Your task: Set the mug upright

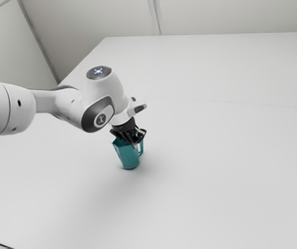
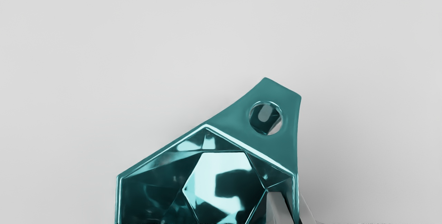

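The black two-finger gripper [image 1: 136,142] is closed on the wall of the teal, glossy, six-sided mug [image 1: 128,154]: in the wrist view one grey finger [image 2: 275,206] stands inside the mouth and its partner [image 2: 306,213] outside, with the mug's wall pinched between them. The grip is at the rim [image 2: 250,147], just beside the side that bears the flat teal handle with its round hole [image 2: 230,108].

From the gripper, the mug hangs toward six o'clock in the exterior view, its mouth up at the fingers and its base down at the tabletop. The handle sits at three o'clock on the body. The mug's long axis runs close to vertical, perhaps leaning a little toward eleven o'clock; part of that slant may be the body's taper. Whether the base rests flat on the pale grey table [image 1: 205,187] cannot be told.

What remains, I judge, turns on that axis: it should be vertical and the base flat before the mug is let go, or it could rock toward its leaning side.

Farther off, the white jointed arm [image 1: 60,101] reaches in from nine o'clock, the only arm here. Beyond it stands a pale wall [image 1: 231,15].
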Controlling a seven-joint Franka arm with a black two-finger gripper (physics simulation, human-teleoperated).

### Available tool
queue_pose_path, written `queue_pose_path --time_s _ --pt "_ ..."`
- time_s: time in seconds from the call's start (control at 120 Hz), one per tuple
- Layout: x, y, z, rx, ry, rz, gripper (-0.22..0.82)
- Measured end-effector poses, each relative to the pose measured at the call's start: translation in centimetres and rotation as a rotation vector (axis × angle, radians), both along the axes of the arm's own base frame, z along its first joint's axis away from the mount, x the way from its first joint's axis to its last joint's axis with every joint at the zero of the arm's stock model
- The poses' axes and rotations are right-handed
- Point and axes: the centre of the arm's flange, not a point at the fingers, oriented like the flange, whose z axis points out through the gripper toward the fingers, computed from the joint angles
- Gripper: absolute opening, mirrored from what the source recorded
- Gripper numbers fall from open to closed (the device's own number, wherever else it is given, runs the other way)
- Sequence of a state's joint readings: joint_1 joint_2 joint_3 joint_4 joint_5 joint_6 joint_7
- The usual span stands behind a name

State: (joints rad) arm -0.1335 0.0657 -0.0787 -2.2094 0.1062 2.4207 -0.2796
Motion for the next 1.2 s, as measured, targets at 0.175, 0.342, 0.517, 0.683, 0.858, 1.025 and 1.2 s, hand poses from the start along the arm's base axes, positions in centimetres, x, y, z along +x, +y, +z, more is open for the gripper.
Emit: queue_pose_path --time_s 0.175,0.342,0.517,0.683,0.858,1.025,1.2 --pt "0.2 0.6 -0.9 -0.002 0.005 0.013 -0.11" --pt "0.0 0.7 -0.8 -0.002 0.007 0.016 0.25" --pt "-0.2 0.6 1.1 -0.004 -0.021 0.013 0.45" --pt "-0.8 0.8 4.2 -0.001 -0.047 0.016 0.53" --pt "-0.2 0.0 8.8 0.001 -0.084 0.003 0.57" --pt "0.7 -0.6 13.3 0.015 -0.083 -0.004 0.59" --pt "1.4 0.3 17.4 0.031 -0.067 0.011 0.6"
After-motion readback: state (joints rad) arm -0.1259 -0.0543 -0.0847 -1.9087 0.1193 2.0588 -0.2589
